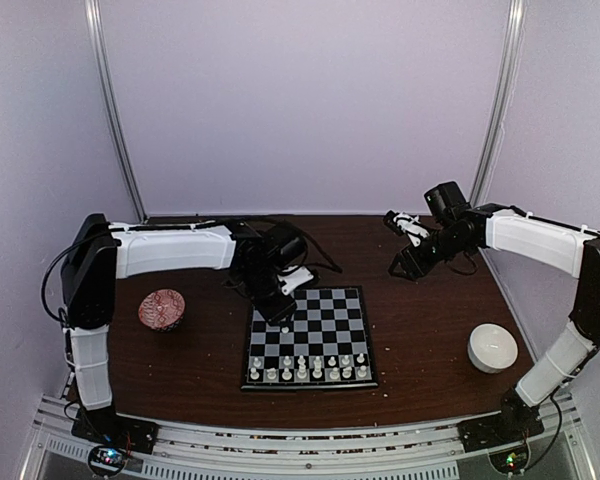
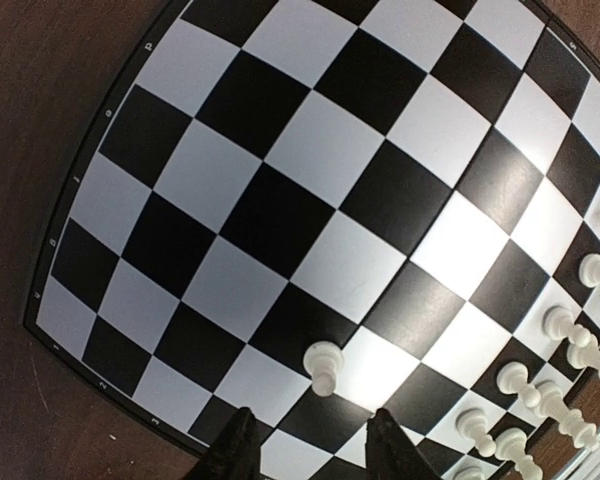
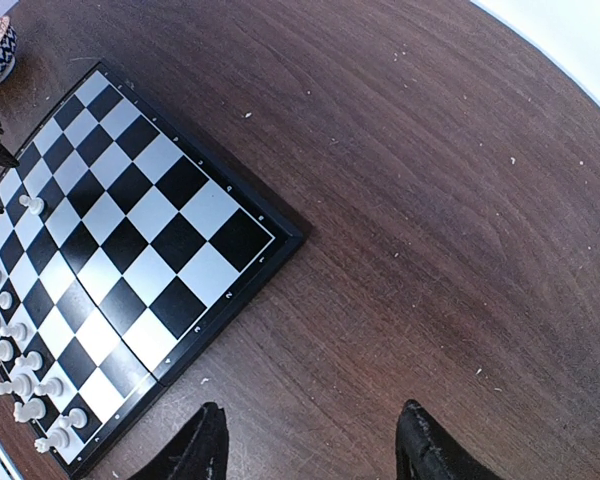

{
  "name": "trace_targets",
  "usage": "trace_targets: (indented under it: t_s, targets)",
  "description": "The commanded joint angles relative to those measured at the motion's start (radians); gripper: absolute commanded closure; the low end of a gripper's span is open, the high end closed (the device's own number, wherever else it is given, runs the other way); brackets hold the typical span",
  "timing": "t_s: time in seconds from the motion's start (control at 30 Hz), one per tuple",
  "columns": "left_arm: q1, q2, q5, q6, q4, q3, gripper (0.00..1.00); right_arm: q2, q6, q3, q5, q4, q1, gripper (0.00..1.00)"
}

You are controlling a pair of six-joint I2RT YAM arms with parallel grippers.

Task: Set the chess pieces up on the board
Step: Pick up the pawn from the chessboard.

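Mid-placement, I judge: left gripper [image 2: 310,428], fingers apart, is just short of a lone pawn [image 2: 323,368] on the board [image 1: 320,318], near-centre of the bench [image 1: 430,300]. Other chess pieces [image 1: 308,371] line the board's near edge. Right gripper [image 3: 310,440] is apart and empty, toward the far-right corner. The pawn looks short of the home rows, so next likely needs a centred pinch.

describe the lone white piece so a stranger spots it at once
On the dark table sits the board. White pieces crowd its two near rows; the lone piece stands apart on open squares toward the left, just ahead of the left gripper.
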Motion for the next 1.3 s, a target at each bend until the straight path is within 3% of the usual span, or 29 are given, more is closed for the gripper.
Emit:
trace_targets:
  t_s: [0.0, 0.43, 0.63, 1.27]
  targets:
    - [-0.002, 0.032, 0.0, -0.01, 0.045, 0.039, 0.63, -0.009, -0.011, 0.024, -0.004, -0.004, -0.005, 0.42]
    - [0.0, 0.075, 0.024, -0.004, 0.06, 0.039, 0.71, 0.001, -0.012, 0.027, -0.009, -0.009, -0.005, 0.42]
    - [0.0, 0.083, 0.046, 0.003, 0.06, 0.046, 0.8, 0.003, -0.014, 0.027, -0.012, -0.01, -0.005, 0.42]
    - [0.0, 0.104, 0.052, 0.018, 0.042, 0.044, 0.88, 0.016, -0.016, 0.035, -0.023, -0.021, -0.005, 0.42]
